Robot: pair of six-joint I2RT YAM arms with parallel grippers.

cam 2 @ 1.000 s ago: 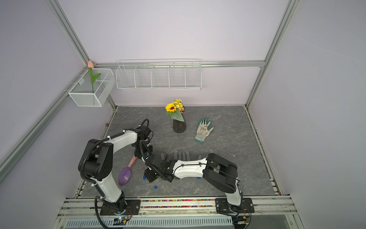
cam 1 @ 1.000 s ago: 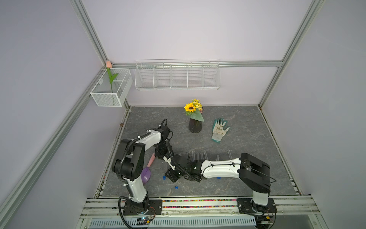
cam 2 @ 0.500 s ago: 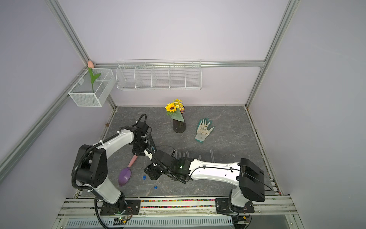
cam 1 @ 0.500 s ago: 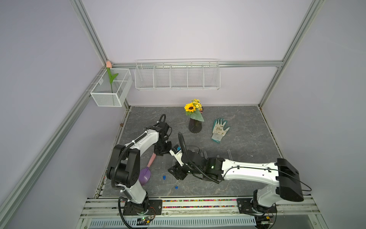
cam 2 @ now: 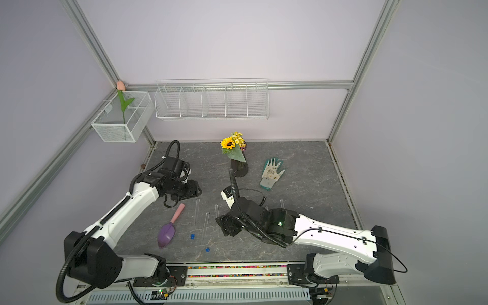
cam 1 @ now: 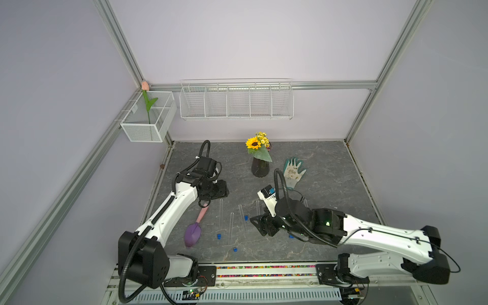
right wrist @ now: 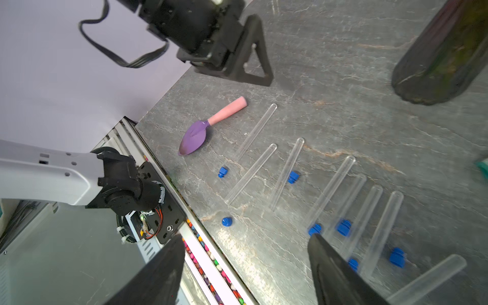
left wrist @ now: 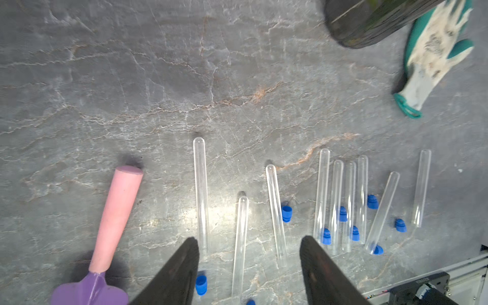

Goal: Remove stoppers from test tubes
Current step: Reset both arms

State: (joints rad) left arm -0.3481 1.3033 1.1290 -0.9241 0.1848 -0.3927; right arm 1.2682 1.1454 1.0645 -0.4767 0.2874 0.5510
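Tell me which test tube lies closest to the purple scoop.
The test tube at the end of the row on the robot's left, just beside the scoop; every other tube lies farther to the robot's right.

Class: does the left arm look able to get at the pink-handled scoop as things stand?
Probably yes. The scoop lies uncovered close beside the left arm's open fingers; the nearest test tube lies apart from its handle, so nothing blocks it.
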